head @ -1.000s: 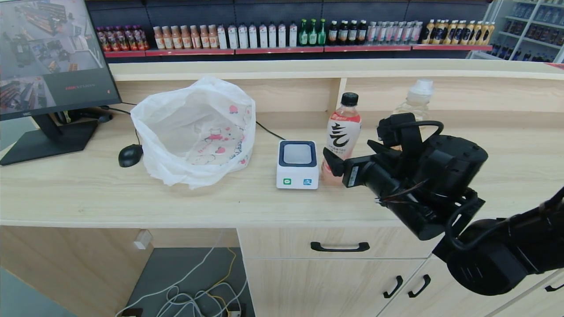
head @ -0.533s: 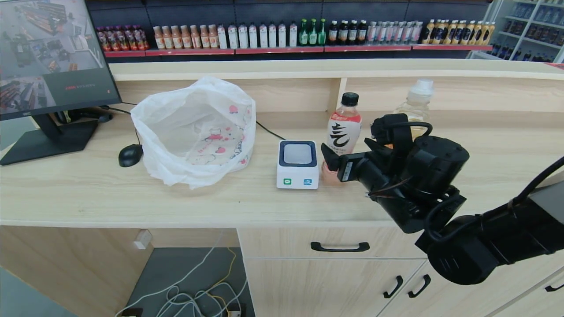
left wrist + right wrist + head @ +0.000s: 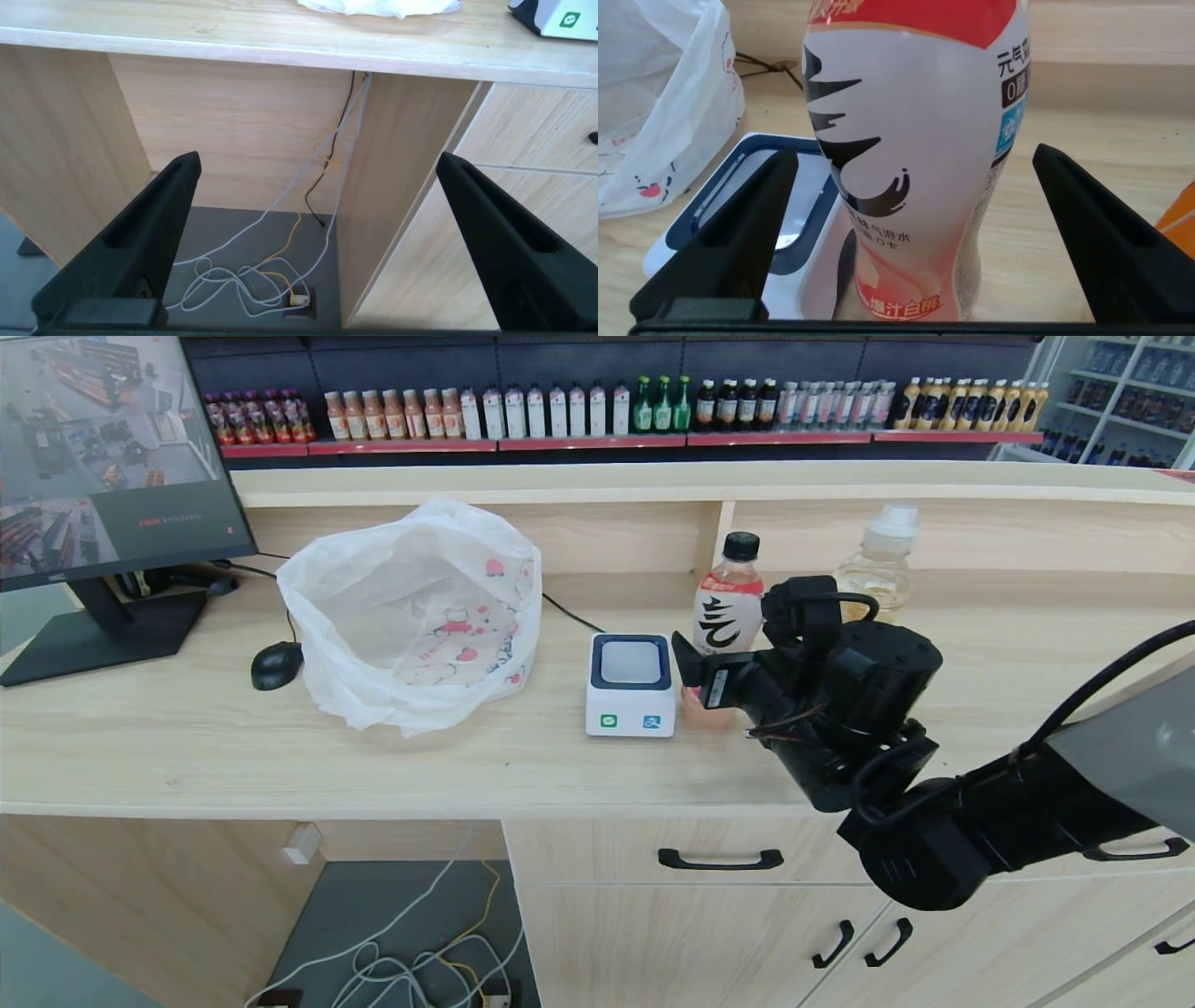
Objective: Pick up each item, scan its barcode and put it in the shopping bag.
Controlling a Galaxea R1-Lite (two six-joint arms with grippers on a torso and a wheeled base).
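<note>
I note the right gripper (image 3: 915, 247) jaws spread wide, the pink bottle (image 3: 729, 607) between them beside the scanner (image 3: 630, 683); the left gripper (image 3: 318, 243) is likewise open.

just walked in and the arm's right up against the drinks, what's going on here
The robot is working a checkout counter. Its right gripper is open with a finger on either side of the pink drink bottle, not shut on it. The bottle stands upright just beside the scanner. The shopping bag sits open on the scanner's other side. A clear bottle waits further back. The left gripper is open, low in front of the counter.
</note>
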